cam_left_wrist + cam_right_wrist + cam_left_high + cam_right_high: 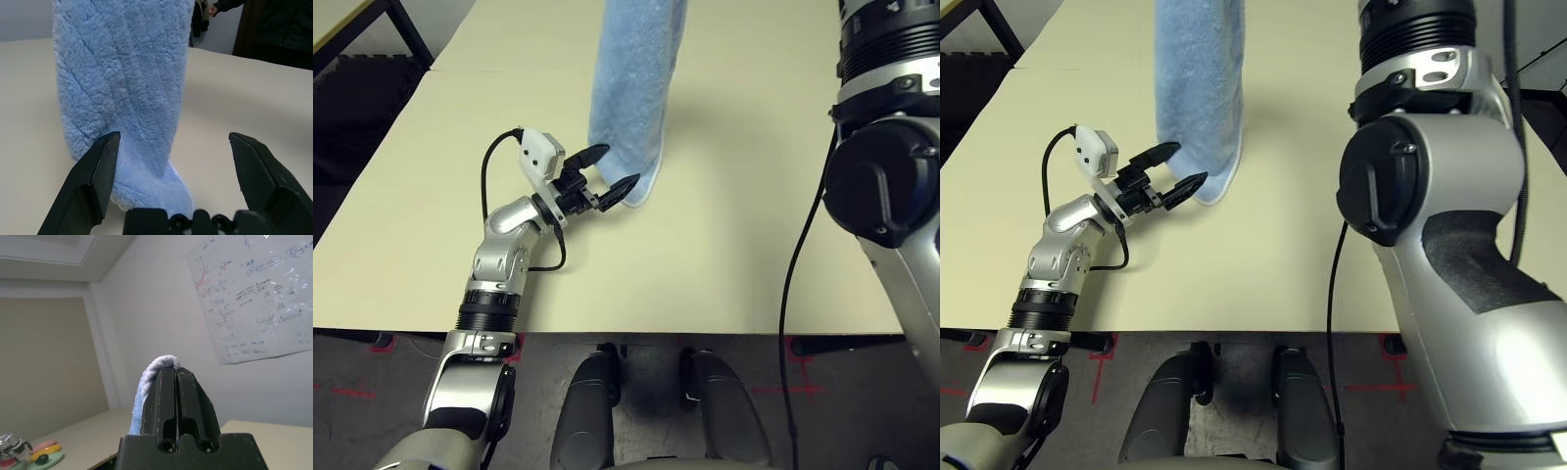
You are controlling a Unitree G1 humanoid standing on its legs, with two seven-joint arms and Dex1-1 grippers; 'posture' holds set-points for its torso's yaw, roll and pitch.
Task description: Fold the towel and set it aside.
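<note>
The light-blue terry towel hangs straight down from above the picture's top edge, and its lower end rests on the cream table. In the right wrist view my right gripper is shut on the towel's upper edge, which curls over one finger. My left gripper stands open at the towel's lower end, both fingertips on the near side of the hanging cloth. In the left wrist view the towel sits behind the left finger and reaches out past it to the left.
The cream table stretches wide around the towel. My right arm's big silver and black joint looms at the right. A black cable hangs beside it. A person stands beyond the table's far side.
</note>
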